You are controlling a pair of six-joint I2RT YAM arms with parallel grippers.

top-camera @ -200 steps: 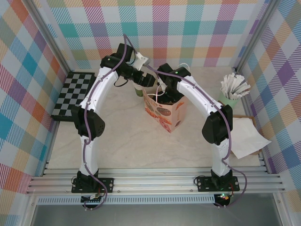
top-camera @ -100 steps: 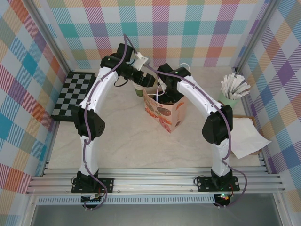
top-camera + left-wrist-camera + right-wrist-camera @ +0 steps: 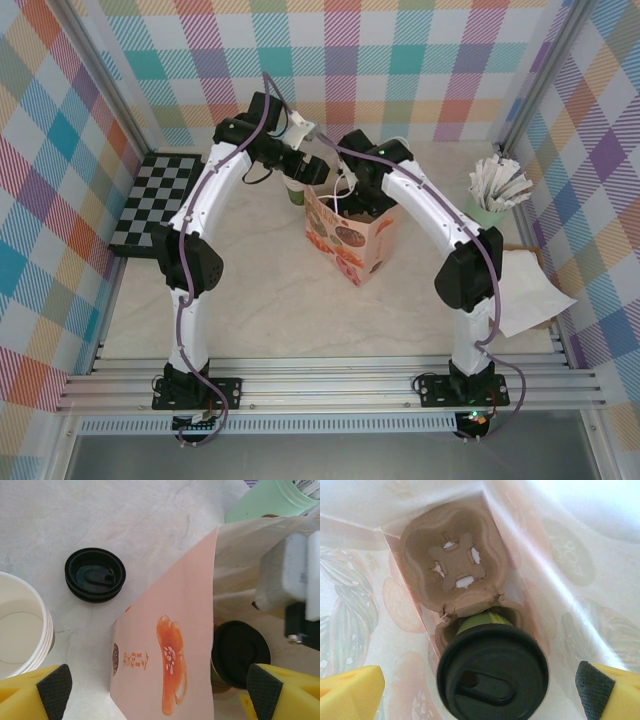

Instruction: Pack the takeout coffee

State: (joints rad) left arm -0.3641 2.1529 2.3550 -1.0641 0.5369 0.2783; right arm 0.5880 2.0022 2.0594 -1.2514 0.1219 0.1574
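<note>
The takeout coffee (image 3: 492, 672), a green cup under a black lid, sits in the near slot of a brown cardboard carrier (image 3: 455, 560) at the bottom of the printed paper bag (image 3: 350, 245). My right gripper (image 3: 480, 700) hangs open inside the bag just above the lid, one finger on each side and clear of it. Through the bag's mouth the lidded coffee (image 3: 240, 660) is visible again. My left gripper (image 3: 160, 702) is open astride the bag's pink wall (image 3: 170, 645), close to the right gripper (image 3: 352, 192).
A loose black lid (image 3: 95, 575) lies on the table beside a stack of lidless cups (image 3: 20, 625). The mint-green cup of white sticks (image 3: 490, 205) stands at the right, white paper (image 3: 525, 290) in front of it. A checkered board (image 3: 160, 200) lies at the left.
My right wrist has shifted slightly back and up over the bag, and the bag's top has leaned a little left. The left arm has hardly moved.
</note>
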